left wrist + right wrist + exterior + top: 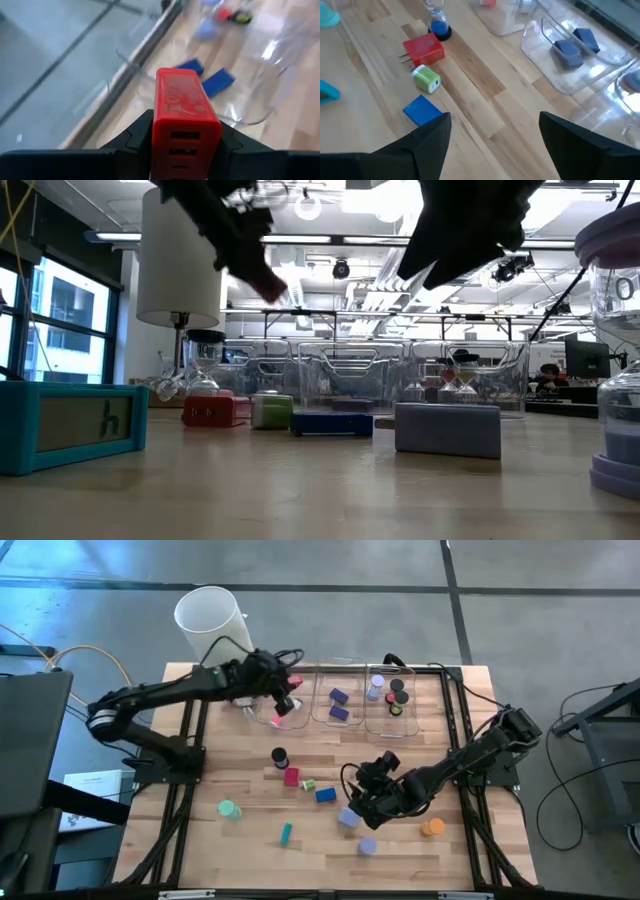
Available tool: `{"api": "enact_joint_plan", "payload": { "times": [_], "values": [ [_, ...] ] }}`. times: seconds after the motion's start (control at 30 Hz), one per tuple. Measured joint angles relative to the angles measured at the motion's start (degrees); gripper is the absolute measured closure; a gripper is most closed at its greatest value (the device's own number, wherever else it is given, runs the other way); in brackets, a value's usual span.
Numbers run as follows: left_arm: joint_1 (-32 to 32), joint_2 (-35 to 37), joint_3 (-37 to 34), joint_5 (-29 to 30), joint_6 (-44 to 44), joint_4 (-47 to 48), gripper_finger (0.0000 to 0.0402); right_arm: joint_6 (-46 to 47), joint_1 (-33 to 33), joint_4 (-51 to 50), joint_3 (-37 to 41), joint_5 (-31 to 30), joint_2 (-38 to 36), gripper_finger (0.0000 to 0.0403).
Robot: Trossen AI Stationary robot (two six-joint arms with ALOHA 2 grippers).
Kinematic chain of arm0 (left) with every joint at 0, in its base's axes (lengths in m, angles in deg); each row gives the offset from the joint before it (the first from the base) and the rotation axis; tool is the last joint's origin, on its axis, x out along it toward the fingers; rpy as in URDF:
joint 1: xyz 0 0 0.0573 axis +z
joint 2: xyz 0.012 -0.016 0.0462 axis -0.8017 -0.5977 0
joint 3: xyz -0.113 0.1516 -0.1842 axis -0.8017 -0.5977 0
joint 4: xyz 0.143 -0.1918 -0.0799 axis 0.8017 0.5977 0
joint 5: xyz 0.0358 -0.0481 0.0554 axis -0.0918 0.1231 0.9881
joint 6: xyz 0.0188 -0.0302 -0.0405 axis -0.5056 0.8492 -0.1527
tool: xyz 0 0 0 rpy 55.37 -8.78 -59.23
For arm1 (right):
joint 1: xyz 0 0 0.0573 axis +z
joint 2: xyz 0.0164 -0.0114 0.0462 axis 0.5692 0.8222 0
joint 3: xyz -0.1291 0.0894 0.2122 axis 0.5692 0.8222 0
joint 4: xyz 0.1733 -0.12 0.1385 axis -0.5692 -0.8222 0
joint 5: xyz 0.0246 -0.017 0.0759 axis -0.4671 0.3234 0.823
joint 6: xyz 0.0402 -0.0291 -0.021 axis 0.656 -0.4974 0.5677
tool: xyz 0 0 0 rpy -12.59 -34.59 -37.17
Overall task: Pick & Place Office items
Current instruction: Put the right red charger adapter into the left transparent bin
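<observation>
High view: the left gripper (290,695) hangs over the left bin (268,712), clamped on a red block (294,686); the right gripper (368,792) hovers by a lavender block (348,819). Left wrist view: fingers (134,137) pinch the red block's sides. Right wrist view: fingers (432,131) stand apart, empty, above the table (480,115), near a blue block (422,109).
</observation>
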Motion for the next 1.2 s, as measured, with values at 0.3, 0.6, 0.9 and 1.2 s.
{"api": "enact_joint_plan", "payload": {
  "times": [0.3, 0.6, 0.9, 1.2],
  "values": [
    [-0.21, -7.67, 0.00, 5.50, 5.61, -0.25, 0.0288, 0.10, 0.73, 0.46, 0.09, -0.31, 0.00, 0.0112],
    [-0.32, -13.72, 0.00, 20.15, 7.70, 1.95, 0.0288, -0.43, 0.81, 0.76, 0.10, -0.31, 0.00, 0.0112],
    [-0.36, -17.14, 0.00, 20.20, 7.41, 2.14, 0.0288, -0.45, 1.72, 0.85, 0.10, -0.31, 0.02, 0.0112],
    [0.57, -17.15, 0.04, 18.16, 6.66, 2.18, 0.0288, -0.47, 1.92, 0.86, 0.10, -0.31, 0.03, 0.0112]
  ]
}}
